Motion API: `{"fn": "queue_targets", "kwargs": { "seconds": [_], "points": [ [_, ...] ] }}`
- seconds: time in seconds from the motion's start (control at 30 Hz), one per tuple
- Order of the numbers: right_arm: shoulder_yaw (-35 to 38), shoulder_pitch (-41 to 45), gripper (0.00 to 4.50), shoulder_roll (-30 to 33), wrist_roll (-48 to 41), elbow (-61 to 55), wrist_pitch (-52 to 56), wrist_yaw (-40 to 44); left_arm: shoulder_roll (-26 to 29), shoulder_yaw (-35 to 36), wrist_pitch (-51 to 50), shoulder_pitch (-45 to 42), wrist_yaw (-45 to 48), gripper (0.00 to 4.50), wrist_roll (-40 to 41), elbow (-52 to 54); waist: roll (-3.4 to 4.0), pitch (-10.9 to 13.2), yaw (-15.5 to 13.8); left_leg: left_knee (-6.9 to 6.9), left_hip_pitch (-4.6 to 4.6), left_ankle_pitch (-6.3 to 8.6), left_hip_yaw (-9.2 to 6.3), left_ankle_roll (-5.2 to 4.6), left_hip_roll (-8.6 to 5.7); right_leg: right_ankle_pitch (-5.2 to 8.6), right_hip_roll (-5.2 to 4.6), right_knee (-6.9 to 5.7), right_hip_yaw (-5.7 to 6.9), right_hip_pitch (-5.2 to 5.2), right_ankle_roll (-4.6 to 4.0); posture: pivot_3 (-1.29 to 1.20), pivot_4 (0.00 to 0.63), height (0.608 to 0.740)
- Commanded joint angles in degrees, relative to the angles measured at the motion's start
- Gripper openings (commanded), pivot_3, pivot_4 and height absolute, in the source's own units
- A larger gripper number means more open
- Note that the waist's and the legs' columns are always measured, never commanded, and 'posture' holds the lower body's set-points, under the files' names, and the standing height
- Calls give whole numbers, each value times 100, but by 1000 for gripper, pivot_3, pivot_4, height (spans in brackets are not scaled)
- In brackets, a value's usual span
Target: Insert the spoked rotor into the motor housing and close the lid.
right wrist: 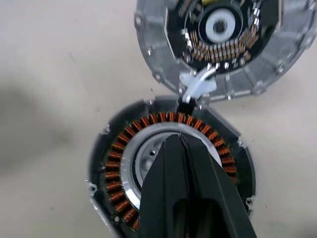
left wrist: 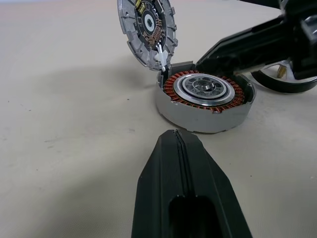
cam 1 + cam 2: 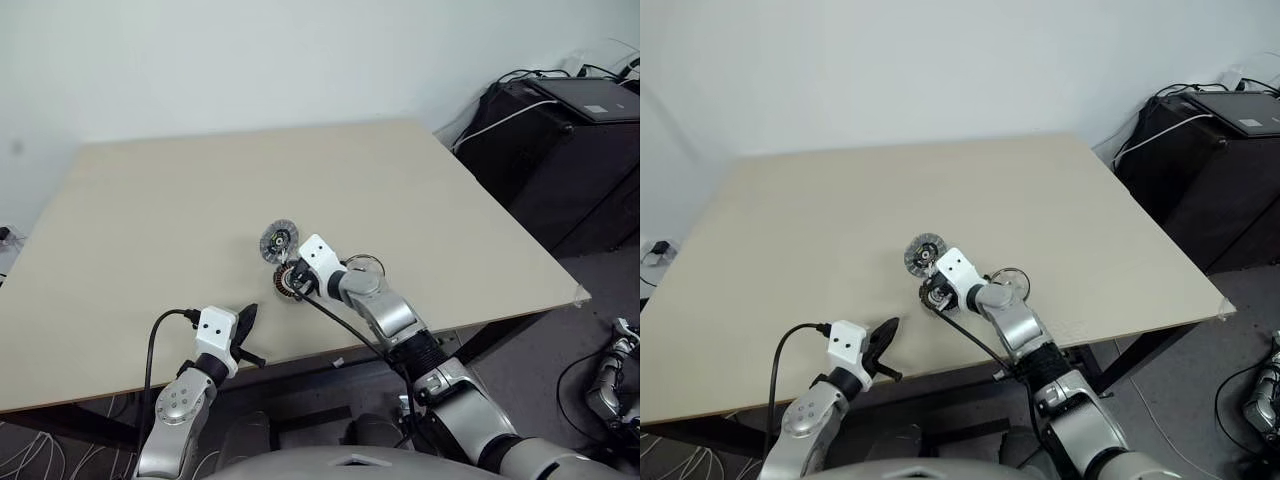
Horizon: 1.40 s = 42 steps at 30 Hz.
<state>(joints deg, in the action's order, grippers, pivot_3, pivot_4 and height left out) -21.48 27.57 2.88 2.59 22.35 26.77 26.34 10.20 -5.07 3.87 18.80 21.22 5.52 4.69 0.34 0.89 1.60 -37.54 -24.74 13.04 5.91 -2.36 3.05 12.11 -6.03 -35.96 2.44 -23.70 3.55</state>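
1. On a pale wooden table (image 3: pixel 150 230), the round motor housing (image 2: pixel 205 101) sits near the front edge, its ring of coppery windings facing up around a silver disc seated inside.
2. The lid (image 2: pixel 147 29) stands tilted open at the housing's far rim, joined to it by a white hinge piece.
3. The right gripper (image 1: pixel 184 163), its two black fingers pressed together and holding nothing, hovers directly over the housing's centre.
4. The left gripper (image 3: pixel 247 328), likewise closed and empty, hangs at the table's front edge, well short of the housing.
5. A thin silver wheel (image 3: pixel 1008 279) lies just beside the right arm.
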Motion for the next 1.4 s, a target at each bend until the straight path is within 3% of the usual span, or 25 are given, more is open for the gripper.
{"fn": "queue_targets", "kwargs": {
  "seconds": [0.03,0.57,0.83,1.13,1.4],
  "points": [
    [53,243,28,-64,71,102,-203,-6,-37,-14,38,-74,-31,0,39,189,0,0,2,0,0,0,1,0,0,0,0,0,0,0,0,0,0,740],
    [-192,-480,28,299,162,-939,186,507,-16,1,20,-144,-35,0,37,98,1,0,4,0,1,0,-1,1,1,6,2,0,-1,0,9,0,0,740],
    [37,-465,28,212,85,-1165,111,249,3,12,-11,-198,-31,0,32,64,0,1,-3,0,1,0,-2,2,3,7,1,-1,-1,0,11,0,0,740],
    [356,-105,28,-55,90,-678,-203,-146,-1,19,-37,-165,-68,0,20,114,1,1,5,0,1,0,-1,3,1,7,5,0,-1,0,11,0,0,740],
    [10,-173,28,-117,191,-217,-203,103,-19,43,-34,-53,-141,0,35,173,1,2,24,1,0,0,0,7,1,0,12,2,-2,-1,-4,0,0,740]
  ]
}}
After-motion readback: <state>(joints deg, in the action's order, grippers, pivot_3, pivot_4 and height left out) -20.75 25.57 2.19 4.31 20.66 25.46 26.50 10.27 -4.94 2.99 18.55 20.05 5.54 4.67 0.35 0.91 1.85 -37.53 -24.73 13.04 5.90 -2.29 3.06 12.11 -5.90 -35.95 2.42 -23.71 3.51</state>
